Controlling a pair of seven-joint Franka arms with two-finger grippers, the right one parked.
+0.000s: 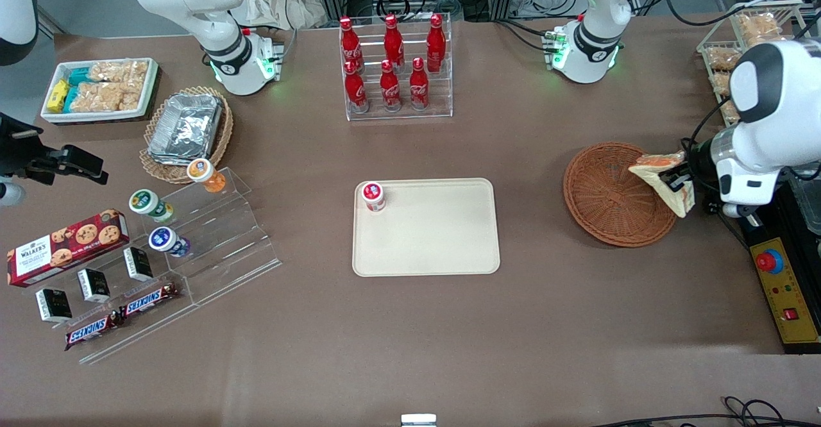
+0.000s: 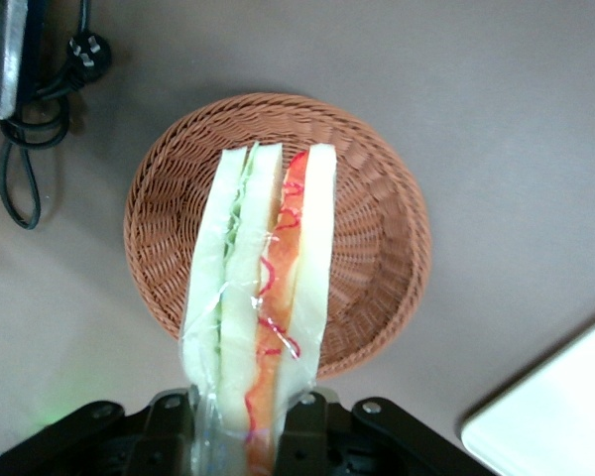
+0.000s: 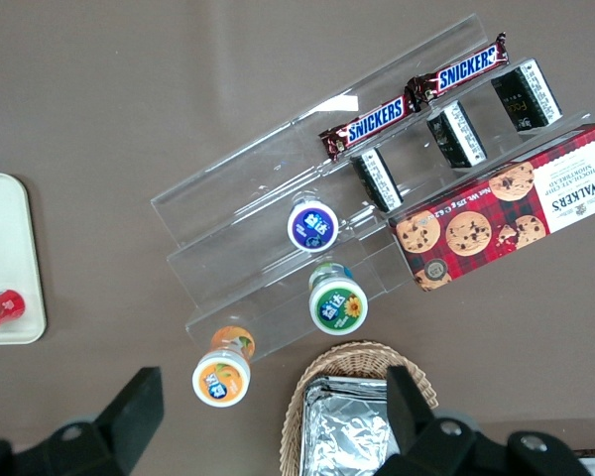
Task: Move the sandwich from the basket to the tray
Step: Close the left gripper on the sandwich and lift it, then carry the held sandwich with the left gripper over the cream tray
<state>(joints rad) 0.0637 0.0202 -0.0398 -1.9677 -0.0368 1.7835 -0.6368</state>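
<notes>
The left arm's gripper [image 1: 675,180] is clamped on the sandwich [image 1: 667,177], its two fingers [image 2: 305,421] pressed against the bread at one narrow end, with clear wrap bunched between them. It hangs over the rim of the basket [image 1: 606,196] at about three o'clock of the basket in the front view, lifted off the weave, not resting in it.

From the wrist camera the sandwich [image 2: 263,297] shows as pale cream slices standing on edge, with a thin green layer between two of them and an orange-red filling streaked along another seam. The reddish-brown wicker basket [image 2: 377,238] lies directly beneath it.

The beige tray [image 1: 442,241] sits on the table well apart from the basket, toward nine o'clock of it. A small red-lidded cup [image 1: 373,196] stands in the tray's corner at about ten o'clock.

Readable writing elsewhere: red bottles [image 1: 391,61] with Coca-Cola script in a clear rack at twelve o'clock of the tray, a red tartan cookie box [image 1: 64,246] marked WALKER'S, and two SNICKERS bars [image 1: 122,318] on a clear stepped stand toward the parked arm's end.
</notes>
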